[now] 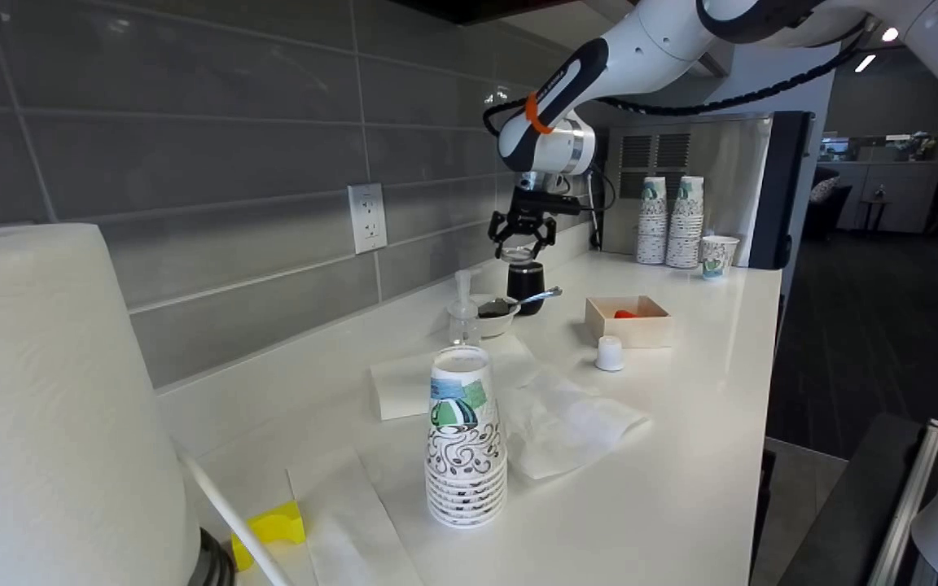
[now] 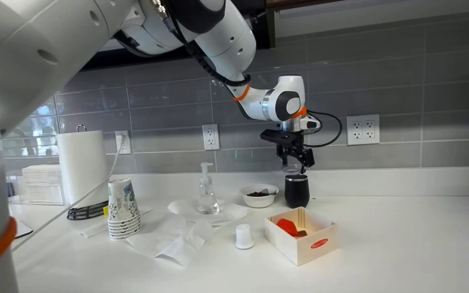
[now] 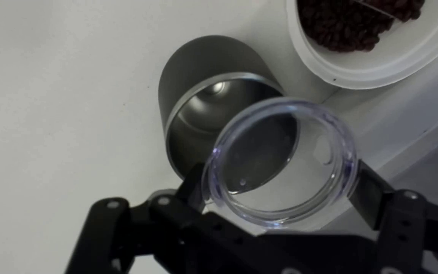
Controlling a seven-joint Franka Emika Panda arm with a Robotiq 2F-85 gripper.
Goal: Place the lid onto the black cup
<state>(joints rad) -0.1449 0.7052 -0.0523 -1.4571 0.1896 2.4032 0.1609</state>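
Note:
The black cup [image 2: 296, 191] stands upright on the white counter near the wall, with a silver rim. It also shows in an exterior view [image 1: 526, 290] and in the wrist view [image 3: 211, 57], where its open mouth is visible. My gripper [image 2: 294, 167] is shut on the clear round lid [image 2: 291, 168], one finger on each side of it. The lid [image 3: 281, 163] is held above the cup. In the wrist view it overlaps part of the cup's mouth and is offset toward the lower right. In both exterior views a small gap shows between lid and cup.
A white bowl [image 2: 259, 200] of dark beans with a spoon stands close beside the cup. A wooden box [image 2: 285, 246] holding a red item, a small white cup [image 2: 243, 236], a soap dispenser [image 2: 207, 197], napkins and a paper cup stack [image 1: 467, 439] are also on the counter.

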